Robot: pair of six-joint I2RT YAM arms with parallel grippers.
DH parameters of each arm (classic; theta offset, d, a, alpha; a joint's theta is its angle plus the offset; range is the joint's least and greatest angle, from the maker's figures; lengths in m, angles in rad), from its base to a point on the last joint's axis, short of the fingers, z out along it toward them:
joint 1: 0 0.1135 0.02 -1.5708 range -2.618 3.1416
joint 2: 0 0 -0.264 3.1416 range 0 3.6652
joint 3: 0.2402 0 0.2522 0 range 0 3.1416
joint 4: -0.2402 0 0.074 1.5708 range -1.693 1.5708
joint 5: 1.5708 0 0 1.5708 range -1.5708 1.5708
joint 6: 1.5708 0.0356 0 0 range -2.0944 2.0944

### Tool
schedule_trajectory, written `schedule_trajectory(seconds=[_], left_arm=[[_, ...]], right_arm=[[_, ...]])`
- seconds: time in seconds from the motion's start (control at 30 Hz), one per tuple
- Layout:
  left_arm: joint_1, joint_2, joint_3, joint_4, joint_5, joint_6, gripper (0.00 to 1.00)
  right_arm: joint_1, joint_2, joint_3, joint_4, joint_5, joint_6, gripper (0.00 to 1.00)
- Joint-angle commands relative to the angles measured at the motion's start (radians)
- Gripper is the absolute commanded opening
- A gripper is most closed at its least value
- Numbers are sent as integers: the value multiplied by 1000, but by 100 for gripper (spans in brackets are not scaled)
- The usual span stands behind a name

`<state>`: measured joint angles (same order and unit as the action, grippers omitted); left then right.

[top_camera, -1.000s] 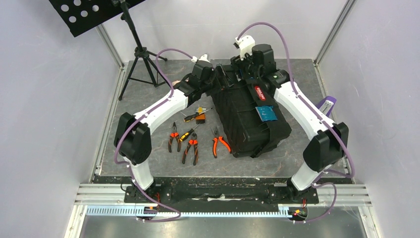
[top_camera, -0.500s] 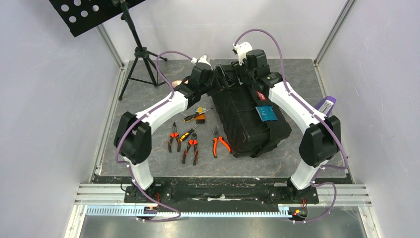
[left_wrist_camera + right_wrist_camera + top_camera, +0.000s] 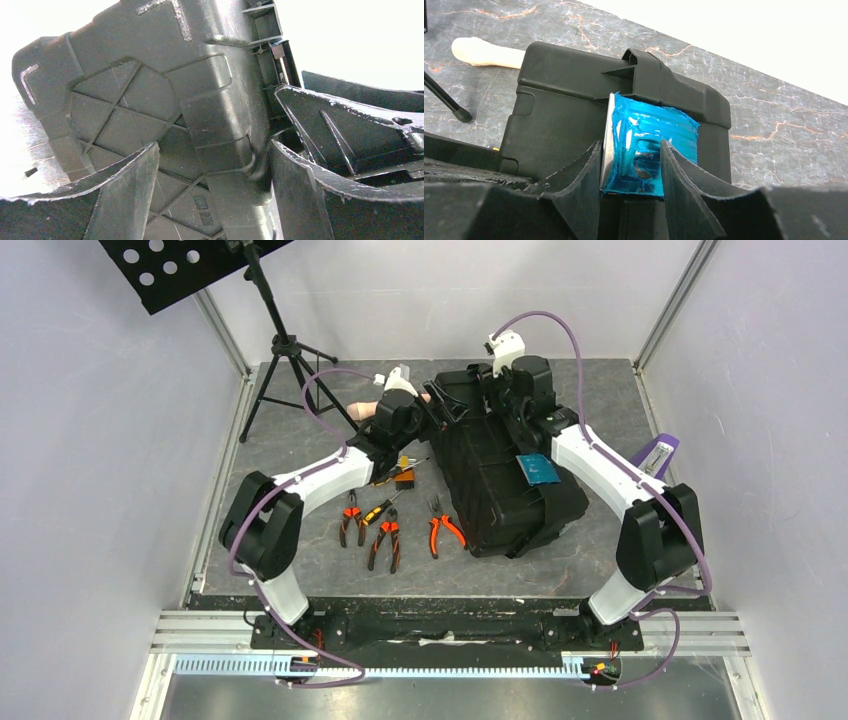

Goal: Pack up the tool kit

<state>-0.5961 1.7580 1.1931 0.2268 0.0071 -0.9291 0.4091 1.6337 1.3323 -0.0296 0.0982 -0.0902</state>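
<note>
Right gripper [image 3: 631, 150] at the blue latch [image 3: 644, 127], left gripper [image 3: 214, 145] gaping at the toolbox [image 3: 500, 485].
The right gripper's fingers sit narrow about the latch on the toolbox's far end, one along its silvery edge and the other in front of its face; whether they pinch it I cannot tell. The left gripper is spread wide, a finger on either side of the toolbox's ribbed black wall and very near it. The toolbox lies askew in the middle of the table [image 3: 290, 455]. To its left, loose on the table, are three orange-and-black pliers [image 3: 385, 545], the nearest just beside the toolbox, and two yellow-and-black screwdrivers [image 3: 393, 477]. A beige handle [image 3: 479, 51] lies past the toolbox's far corner.
</note>
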Motion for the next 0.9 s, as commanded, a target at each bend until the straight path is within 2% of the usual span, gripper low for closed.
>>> schedule_trajectory(seconds=[0.0, 0.2, 0.4, 0.7, 0.87], left_arm=[[8, 121, -169, -389, -24, 50, 83], [7, 135, -179, -386, -12, 44, 83], [5, 153, -174, -388, -12, 36, 83], [5, 164, -198, -409, -23, 30, 83], [7, 169, -205, -404, -21, 19, 83]], right_arm=[[-82, -85, -20, -3, 302, 21, 8], [-53, -106, 1, 77, 524, -176, 6], [-4, -116, -3, 173, 593, -306, 0], [5, -95, 133, 260, 712, -475, 0], [1, -79, 191, 280, 730, -512, 6]])
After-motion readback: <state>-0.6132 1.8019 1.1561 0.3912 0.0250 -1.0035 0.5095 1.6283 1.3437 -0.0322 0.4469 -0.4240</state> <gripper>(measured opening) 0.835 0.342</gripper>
